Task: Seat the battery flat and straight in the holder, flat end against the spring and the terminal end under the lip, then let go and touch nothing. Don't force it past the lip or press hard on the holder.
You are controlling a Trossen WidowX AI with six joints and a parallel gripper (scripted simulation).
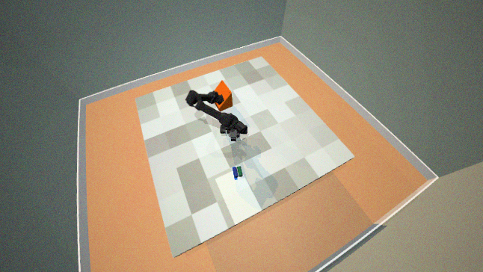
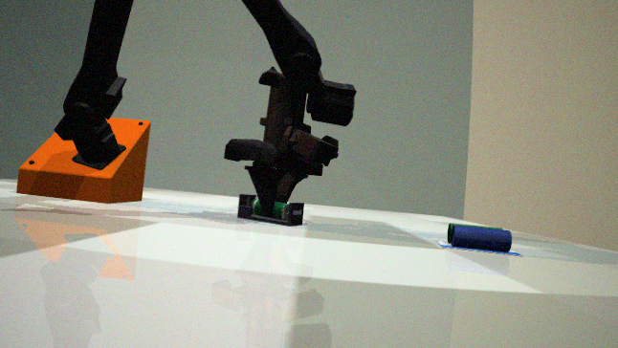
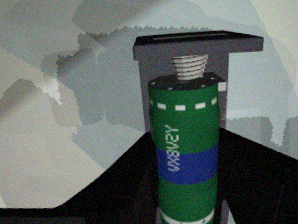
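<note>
Green Battery Nearly Level in Its Holder, Claw Closed Around It

The black claw (image 1: 233,139) (image 2: 274,212) is closed on the green cylindrical battery with a blue band (image 2: 293,210) (image 3: 185,125). In the exterior view the battery lies between the end walls of the dark grey plastic holder (image 2: 296,218) (image 3: 145,75), left of the frame's centre on the pale tiled surface (image 1: 198,188) (image 2: 191,268), looking close to level.

The risk now is probably in the release. If the battery is not fully down, the pale coiled spring (image 3: 190,67) could push it askew as the claw opens. Pressing lower to cure a slight tilt could load the holder or jam an end against the lip. Opening fingers could also brush the side of the holder and shift it, and a crooked lift might drag the battery along.

The wrist view alone shows the spring, at upper right of centre, beside the battery's dark end; the far end runs out at the bottom. The exterior view gives both end walls, but fingers hide the battery's middle. From the top, arm and claw conceal battery and holder, while a blue cylinder (image 1: 235,172) (image 2: 481,238) and a green one (image 1: 239,171) (image 2: 451,232) show separately below centre; the exterior view overlaps them at right.
</note>
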